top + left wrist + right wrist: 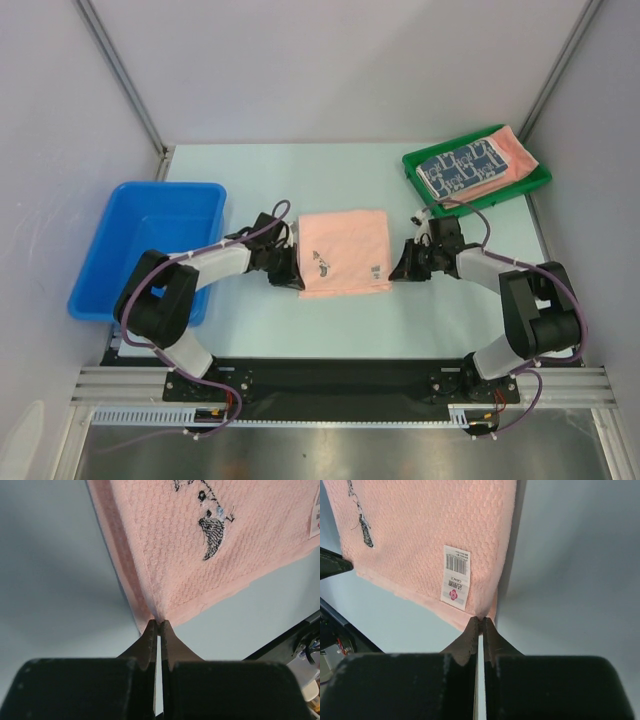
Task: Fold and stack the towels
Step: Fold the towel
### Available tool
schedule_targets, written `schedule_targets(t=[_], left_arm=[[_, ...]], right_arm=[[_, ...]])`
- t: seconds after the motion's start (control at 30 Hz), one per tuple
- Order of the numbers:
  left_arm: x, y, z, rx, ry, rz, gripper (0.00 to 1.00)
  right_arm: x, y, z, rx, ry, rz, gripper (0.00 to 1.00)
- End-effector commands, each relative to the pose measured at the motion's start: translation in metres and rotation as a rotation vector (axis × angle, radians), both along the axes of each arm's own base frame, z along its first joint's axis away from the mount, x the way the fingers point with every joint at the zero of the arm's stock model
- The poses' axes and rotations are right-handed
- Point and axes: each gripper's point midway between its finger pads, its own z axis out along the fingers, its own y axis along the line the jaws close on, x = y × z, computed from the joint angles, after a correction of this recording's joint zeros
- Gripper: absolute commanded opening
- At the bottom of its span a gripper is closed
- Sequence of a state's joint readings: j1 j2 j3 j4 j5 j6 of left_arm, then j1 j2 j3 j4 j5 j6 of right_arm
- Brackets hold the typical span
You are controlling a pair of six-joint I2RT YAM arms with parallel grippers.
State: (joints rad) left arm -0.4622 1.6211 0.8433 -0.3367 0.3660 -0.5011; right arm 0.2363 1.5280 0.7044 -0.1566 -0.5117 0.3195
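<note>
The pink towel (345, 250) lies folded to a near square at the middle of the table (250, 170), flat except at its two near corners. A small dark embroidered figure (212, 540) sits toward its 7 o'clock corner, and a white barcode label (456, 577) toward its 5 o'clock corner.

The left claw (158, 625) meets the towel at the 7 o'clock corner, fingers pressed together and pinching the cloth's tip, which rises slightly into them. The right claw (480, 621) does the same at the 5 o'clock corner, pinched on the tip just past the label.

At 1 o'clock from the towel, well apart, a green tray (415, 170) holds a dark blue patterned towel (458, 165) lying on another pink one (510, 150). At 9 o'clock, beyond the left arm, stands a blue bin (100, 290).
</note>
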Motion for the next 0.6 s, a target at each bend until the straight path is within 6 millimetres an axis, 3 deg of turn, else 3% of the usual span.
schedule_targets(t=[0.0, 0.13, 0.23, 0.4, 0.47, 0.57], left_arm=[[0.006, -0.006, 0.008, -0.018, -0.054, 0.003, 0.0], [0.003, -0.004, 0.001, -0.002, -0.044, 0.002, 0.0], [0.005, -0.004, 0.006, 0.001, -0.048, 0.003, 0.01], [0.016, -0.005, 0.045, 0.003, -0.099, 0.016, 0.0], [0.018, -0.006, 0.065, -0.017, -0.146, 0.026, 0.0], [0.01, -0.007, 0.075, -0.047, -0.16, 0.028, 0.0]], right_arm=[[0.013, 0.001, 0.003, 0.004, -0.06, -0.014, 0.0], [0.012, -0.001, 0.001, -0.008, -0.061, -0.017, 0.0], [0.014, 0.001, 0.011, 0.0, -0.074, -0.015, 0.0], [0.024, 0.004, 0.054, 0.001, -0.139, -0.016, 0.0], [0.021, 0.004, 0.06, 0.001, -0.143, -0.014, 0.0], [0.014, 0.006, 0.057, 0.0, -0.139, -0.021, 0.0]])
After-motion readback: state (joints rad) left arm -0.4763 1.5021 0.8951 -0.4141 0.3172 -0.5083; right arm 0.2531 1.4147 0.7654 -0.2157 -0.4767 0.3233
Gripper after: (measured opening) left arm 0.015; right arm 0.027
